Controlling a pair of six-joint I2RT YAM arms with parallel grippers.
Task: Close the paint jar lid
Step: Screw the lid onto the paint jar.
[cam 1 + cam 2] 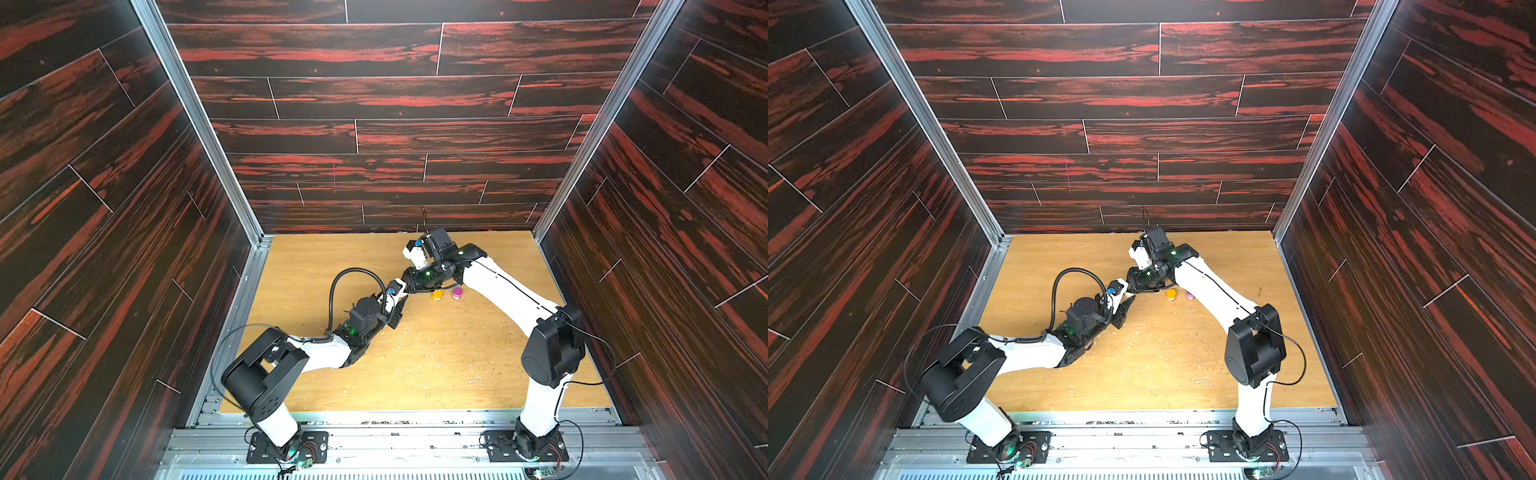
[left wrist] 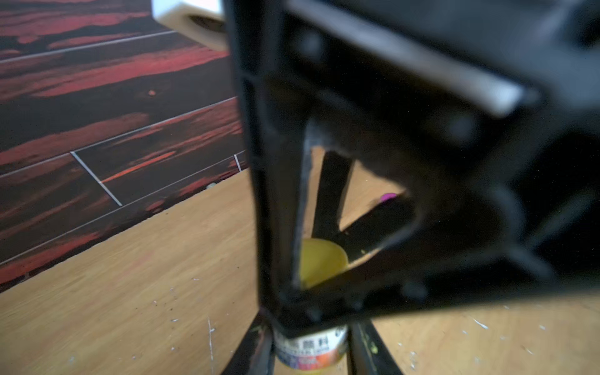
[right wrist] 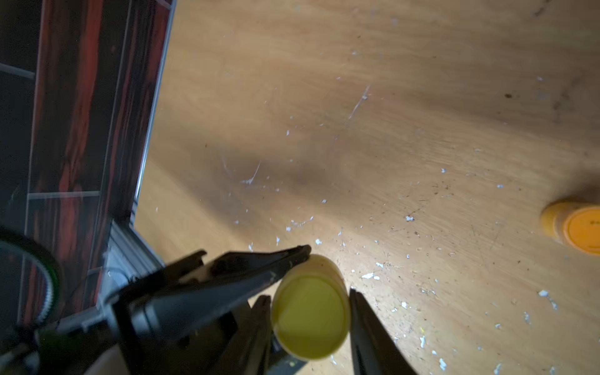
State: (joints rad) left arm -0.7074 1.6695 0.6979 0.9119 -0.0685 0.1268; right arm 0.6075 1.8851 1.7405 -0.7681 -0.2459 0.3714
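Observation:
The paint jar, with a printed label, is held above the wooden floor and my left gripper is shut on its body. Its yellow lid sits on top of the jar. My right gripper comes down from above, one black finger at each side of the lid. In the left wrist view the lid shows through the right gripper's frame. In both top views the two grippers meet mid-floor and hide the jar.
An orange-lidded jar and a pink-lidded jar stand just right of the grippers, under the right forearm. The orange-lidded jar also shows in the right wrist view. White flecks litter the floor. Dark panel walls enclose three sides.

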